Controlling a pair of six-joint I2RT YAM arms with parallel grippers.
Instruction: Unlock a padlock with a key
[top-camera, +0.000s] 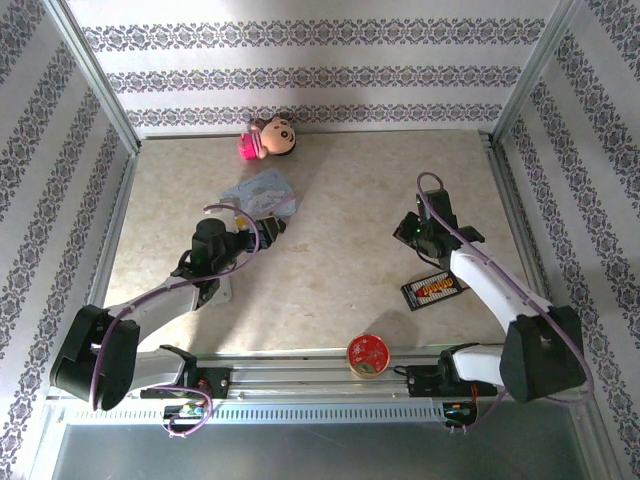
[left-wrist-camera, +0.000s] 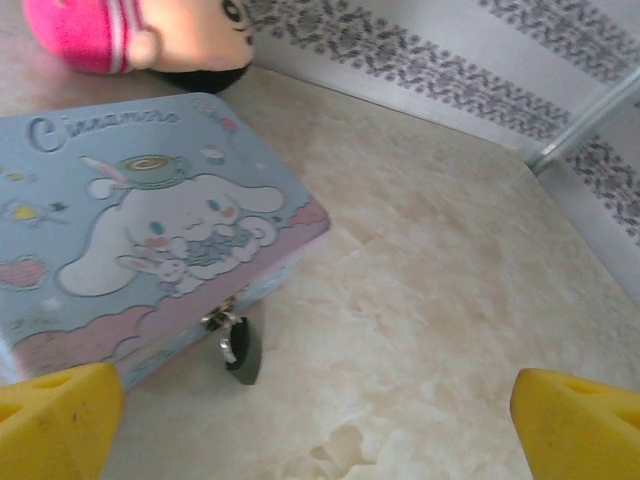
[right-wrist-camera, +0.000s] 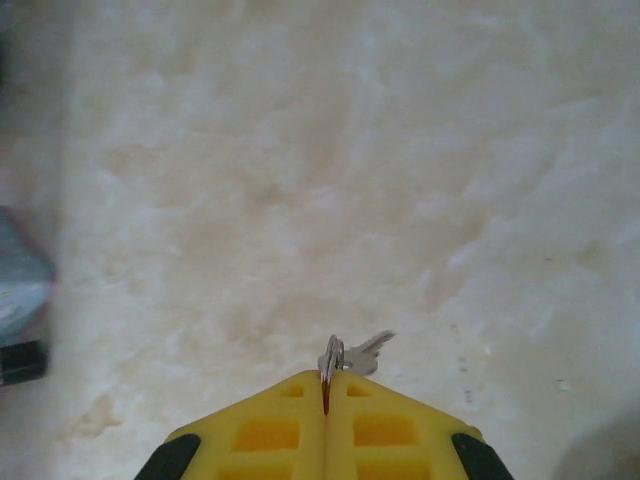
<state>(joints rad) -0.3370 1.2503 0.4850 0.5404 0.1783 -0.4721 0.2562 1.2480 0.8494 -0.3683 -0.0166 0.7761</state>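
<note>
Nearest to us, at 6 o'clock in the right wrist view, the right gripper (right-wrist-camera: 325, 385) has its yellow fingers pressed together. They pinch the key (right-wrist-camera: 358, 352) at its ring end. The thin silver blade sticks out towards 2 o'clock, and we judge this grip is chosen so that the toothed part is left free for a keyhole.

In the left wrist view the left gripper (left-wrist-camera: 315, 420) is spread wide and holds nothing, with its blocky yellow pads at 7 and 5 o'clock. At 7 o'clock from the centre, the padlock (left-wrist-camera: 238, 350) hangs from a small metal clasp on the front of the pale blue box (left-wrist-camera: 130, 230). It is a tiny dark, smooth block with a shiny loop, and its lower end seems to touch the table (left-wrist-camera: 450, 300). We think the open fingers face it in order to steady the lock while the key comes.

The box has rounded corners and a glossy lid with a printed white cartoon animal. The table is pale, marbled and matte. A soft pink plush toy (left-wrist-camera: 140, 35) lies behind the box at 11 o'clock
</note>
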